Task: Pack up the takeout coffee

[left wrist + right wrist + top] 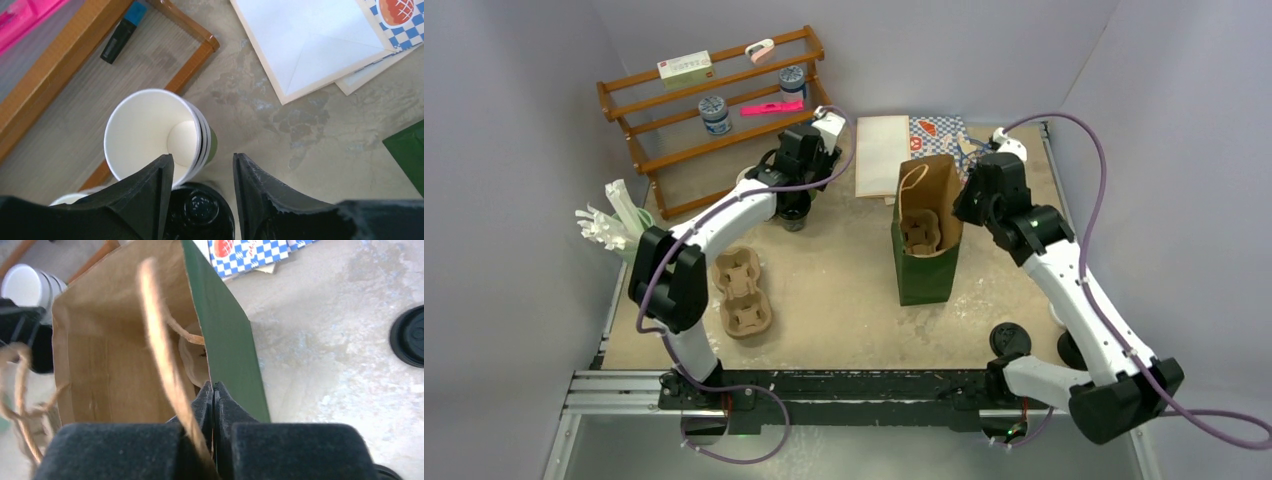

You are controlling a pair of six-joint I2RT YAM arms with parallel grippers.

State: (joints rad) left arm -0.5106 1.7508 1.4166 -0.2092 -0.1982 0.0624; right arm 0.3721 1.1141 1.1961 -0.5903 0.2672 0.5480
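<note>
We see the left gripper (203,159) hanging over the far left part of the table (844,290), near the foot of the wooden rack (45,75). Its fingers are half open above the takeout coffee (200,212). Only the round black sip lid shows from the wrist; the cup body under it is hidden. The coffee stands just beside a stack of lidless cups (150,132), and we cannot tell whether the two touch. We read the spread as set up for a side grasp. The gap looks narrower than the lid, and we see no contact with it yet. The crowding stack is the risk, since the left finger sits over its rim and could catch it as the fingers close. At the middle of the table the right gripper (214,390) has its fingers pressed together on the right rim of the paper bag (225,330), pinching the green wall. We take that as a hold to move the bag and keep its mouth wide for the cup. A cup carrier (919,232) already sits inside, presumably to seat the coffee upright. A rope handle (160,350) droops across the opening and may get in the way. A second carrier (742,292) lies on the near left of the table, and a loose black lid (410,337) lies to the right of the bag.
</note>
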